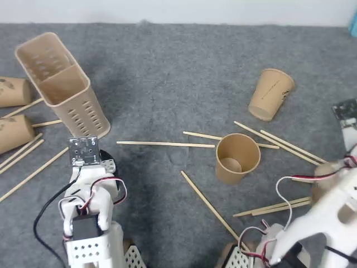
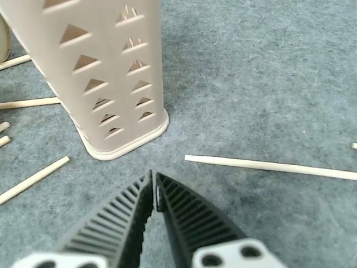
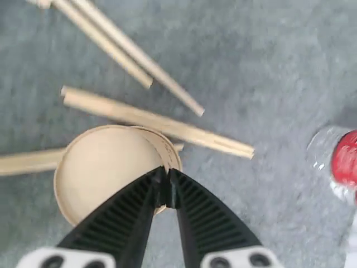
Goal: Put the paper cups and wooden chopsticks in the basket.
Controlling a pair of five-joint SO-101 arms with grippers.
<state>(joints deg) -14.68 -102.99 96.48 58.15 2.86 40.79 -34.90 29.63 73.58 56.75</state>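
Note:
The tan perforated basket (image 1: 61,84) stands upright at the back left. My left gripper (image 2: 154,181) is shut and empty, just in front of the basket's (image 2: 106,72) base, with a wooden chopstick (image 2: 268,166) lying beside it. My right gripper (image 3: 165,177) is shut on the rim of a paper cup (image 3: 106,173), which sits over several chopsticks (image 3: 156,120). That cup (image 1: 325,180) is partly hidden under the right arm at the right edge. One paper cup (image 1: 237,159) stands upright mid-table and another (image 1: 270,95) lies tilted at the back right.
Two more paper cups (image 1: 14,111) lie at the left edge among several chopsticks (image 1: 28,167). Other chopsticks (image 1: 164,144) are scattered across the grey mat around the middle cup. A clear bottle with a red cap (image 3: 346,162) is close to the right gripper.

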